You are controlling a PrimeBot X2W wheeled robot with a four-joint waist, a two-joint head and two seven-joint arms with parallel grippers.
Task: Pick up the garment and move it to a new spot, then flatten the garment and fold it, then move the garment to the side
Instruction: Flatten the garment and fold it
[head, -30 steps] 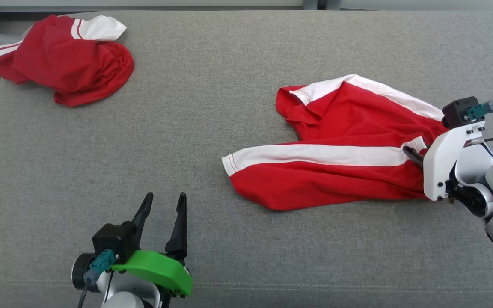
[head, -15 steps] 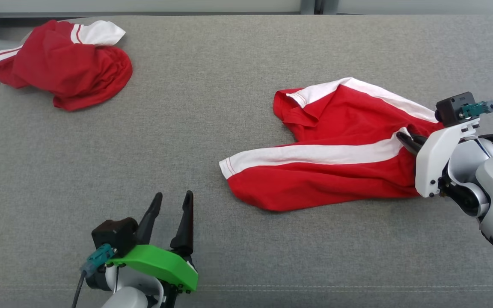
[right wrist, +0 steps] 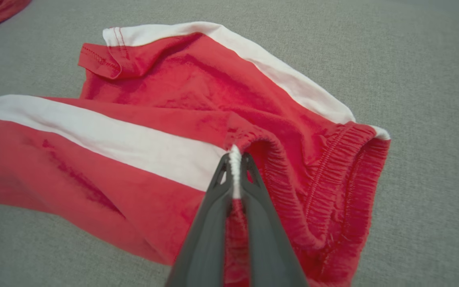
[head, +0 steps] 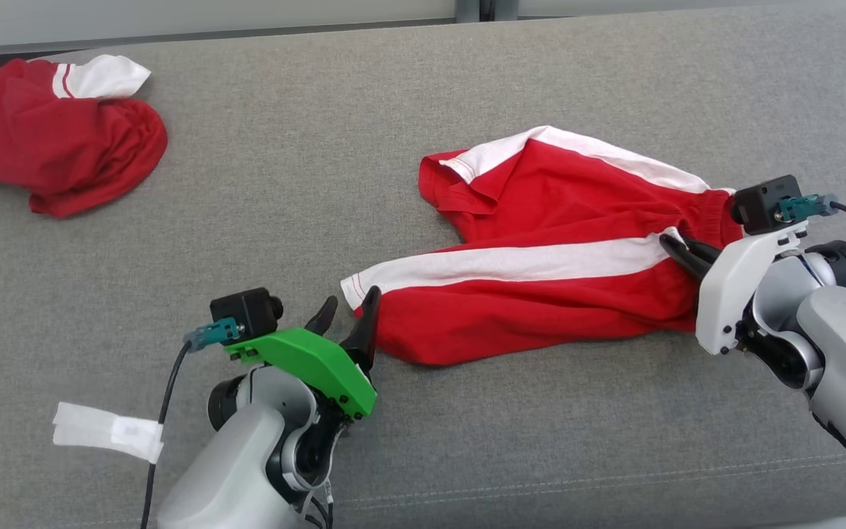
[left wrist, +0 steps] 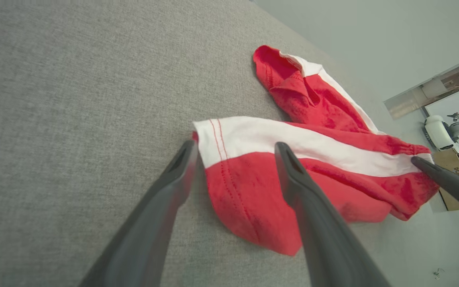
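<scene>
Status: shorts [head: 540, 294], red with white side stripes, lie crumpled right of centre on the grey worktop [head: 393, 110]. Waistband is to the right, leg hems to the left. At the right edge, right hand [head: 669, 242] has its fingers pinched tight on the waistband where the white stripe ends; the wrist view shows cloth bunched between them. At lower centre, left hand [head: 351, 301] has its fingers wide apart and holds nothing. Its tips straddle the hem corner of the near leg; can't tell if they touch the cloth. Upper left, well apart: second garment [head: 48, 139], red, balled up. Lower left: white tag [head: 107, 433] on the left arm's cable [head: 166, 397].
</scene>
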